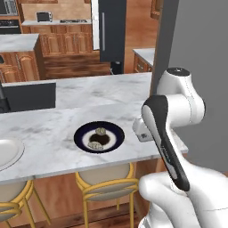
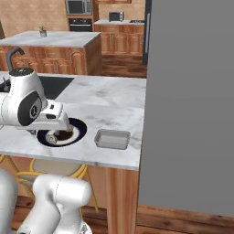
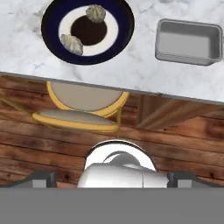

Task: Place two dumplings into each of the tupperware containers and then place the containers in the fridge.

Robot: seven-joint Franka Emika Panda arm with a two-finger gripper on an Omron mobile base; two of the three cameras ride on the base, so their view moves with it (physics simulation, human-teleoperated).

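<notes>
Two dumplings lie on a round dark plate with a white ring on the marble counter. The hand view looks down on the same dumplings. One tupperware container stands with nothing in it just right of the plate, near the counter's front corner. The arm partly hides this container in the left base view. My gripper hangs high over the counter's front edge, open, its fingertips wide apart and holding nothing. The dark fridge stands far back across the kitchen.
Yellow stools stand under the counter's overhang. A tall grey panel walls off the counter's right end. A dark sink and a black faucet sit at the back left, and a round white plate lies at the left.
</notes>
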